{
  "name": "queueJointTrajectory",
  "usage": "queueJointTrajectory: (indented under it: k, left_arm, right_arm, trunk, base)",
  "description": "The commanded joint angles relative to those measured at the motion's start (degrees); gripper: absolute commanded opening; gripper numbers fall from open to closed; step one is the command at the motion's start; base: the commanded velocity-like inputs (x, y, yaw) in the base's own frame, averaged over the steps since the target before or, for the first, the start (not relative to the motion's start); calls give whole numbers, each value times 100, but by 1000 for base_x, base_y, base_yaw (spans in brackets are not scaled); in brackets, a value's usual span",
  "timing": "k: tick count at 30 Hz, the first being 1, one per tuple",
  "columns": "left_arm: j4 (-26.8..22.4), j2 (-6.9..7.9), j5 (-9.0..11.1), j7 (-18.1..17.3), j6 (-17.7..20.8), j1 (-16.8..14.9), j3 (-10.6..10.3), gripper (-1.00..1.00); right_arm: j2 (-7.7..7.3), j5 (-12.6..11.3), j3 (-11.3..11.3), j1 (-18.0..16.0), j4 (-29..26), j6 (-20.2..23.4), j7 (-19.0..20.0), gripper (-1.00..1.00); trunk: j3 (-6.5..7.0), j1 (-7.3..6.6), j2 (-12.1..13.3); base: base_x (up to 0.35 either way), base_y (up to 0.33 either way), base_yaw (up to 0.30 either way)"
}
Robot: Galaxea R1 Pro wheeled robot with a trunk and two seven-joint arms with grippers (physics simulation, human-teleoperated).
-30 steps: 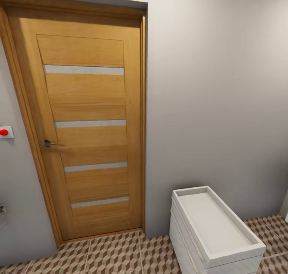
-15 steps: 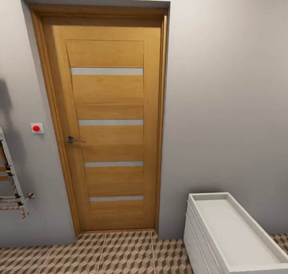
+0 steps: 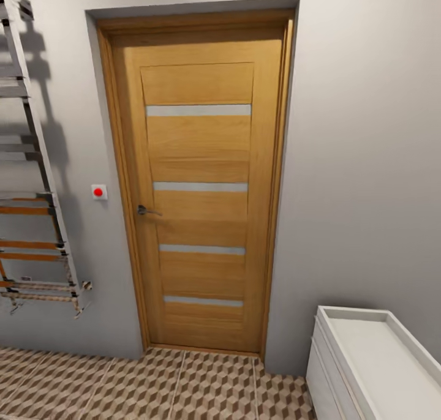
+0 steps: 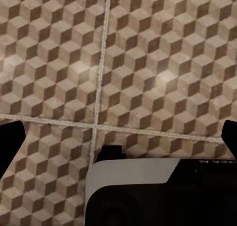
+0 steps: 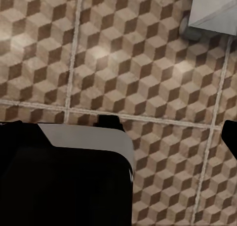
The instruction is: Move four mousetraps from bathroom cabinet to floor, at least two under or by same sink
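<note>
No mousetraps and no orange-brown drawer chest are appearing at this moment, so the robot is judged to be searching the bathroom for the cabinet, with the fetching step not yet begun. Its head camera is facing a closed oak door with frosted strips [image 3: 199,187], a chrome towel ladder [image 3: 33,224] on the grey wall, and the corner of the long white basin on its white vanity [image 3: 380,359]. Both wrist cameras are looking down at the cube-patterned brown and beige floor tiles [image 4: 148,63]; the left pincer [image 4: 118,137] is showing dark tips wide apart, and the right pincer [image 5: 118,129] likewise. Next, the base probably needs turning until the chest is facing it.
</note>
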Motion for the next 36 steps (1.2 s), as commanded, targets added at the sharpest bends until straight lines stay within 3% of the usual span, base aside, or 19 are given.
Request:
queueJointTrajectory:
  k: [1,36]
  left_arm:
    - [4,-2,47,19,-19,-5,-49,100]
    - [-10,-2,41,19,-28,-5,-49,100]
  right_arm:
    - [1,-58,46,-7,18,-41,-6,100]
    - [-3,-59,41,-7,18,-50,-6,100]
  trunk:
    - [-8,0,-5]
    - [-8,0,-5]
  base:
    - [0,0,296]
    - [0,0,296]
